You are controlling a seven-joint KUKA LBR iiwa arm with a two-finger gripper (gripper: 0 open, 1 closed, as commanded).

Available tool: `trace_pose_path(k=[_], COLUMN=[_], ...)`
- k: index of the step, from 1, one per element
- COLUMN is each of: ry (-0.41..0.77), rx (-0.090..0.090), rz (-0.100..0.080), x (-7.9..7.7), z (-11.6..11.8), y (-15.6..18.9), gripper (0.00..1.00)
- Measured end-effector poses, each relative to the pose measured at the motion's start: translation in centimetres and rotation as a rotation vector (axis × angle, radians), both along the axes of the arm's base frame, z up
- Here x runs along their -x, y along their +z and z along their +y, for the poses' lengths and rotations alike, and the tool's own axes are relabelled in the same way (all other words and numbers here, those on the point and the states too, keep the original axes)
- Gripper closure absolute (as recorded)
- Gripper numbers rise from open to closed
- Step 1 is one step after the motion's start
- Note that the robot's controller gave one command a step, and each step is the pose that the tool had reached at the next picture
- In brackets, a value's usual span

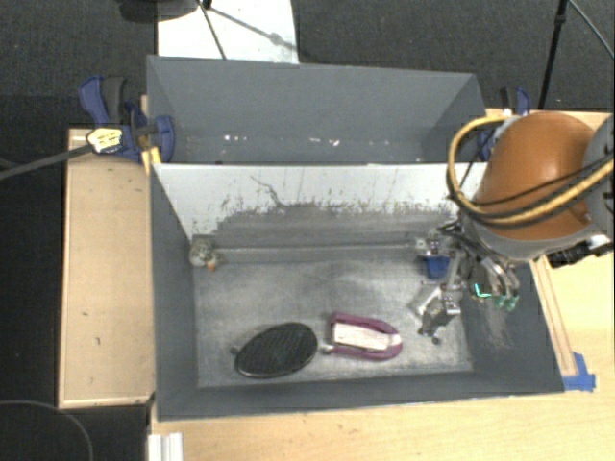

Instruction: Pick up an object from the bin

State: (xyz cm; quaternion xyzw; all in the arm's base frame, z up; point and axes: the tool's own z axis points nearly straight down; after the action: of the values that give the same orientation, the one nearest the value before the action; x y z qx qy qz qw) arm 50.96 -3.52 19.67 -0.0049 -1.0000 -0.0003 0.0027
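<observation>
We see a flat purple piece (365, 338) with a white middle, lying on the floor of the grey bin (173, 286) just left of the pincer (434, 321). Farther left lies a black oval pad (276, 349). The arm, under its orange cover (533, 176), reaches in from the right, with the pincer low and angled down-left. We cannot tell whether it is open or closed.

We see the claw (434, 317) low over the floor of the grey bin (307, 113), at the frame's right. Just left of it lies a purple-and-white oblong thing (365, 338), and left of that, end to end, a black oval pad (277, 349).
</observation>
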Motion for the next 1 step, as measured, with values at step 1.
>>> trace_pose_path(k=[1], ry=[0.051], rx=[0.0], rz=[-0.021], x=[-0.58], z=[3.1], y=[-10.6], gripper=[0.0])
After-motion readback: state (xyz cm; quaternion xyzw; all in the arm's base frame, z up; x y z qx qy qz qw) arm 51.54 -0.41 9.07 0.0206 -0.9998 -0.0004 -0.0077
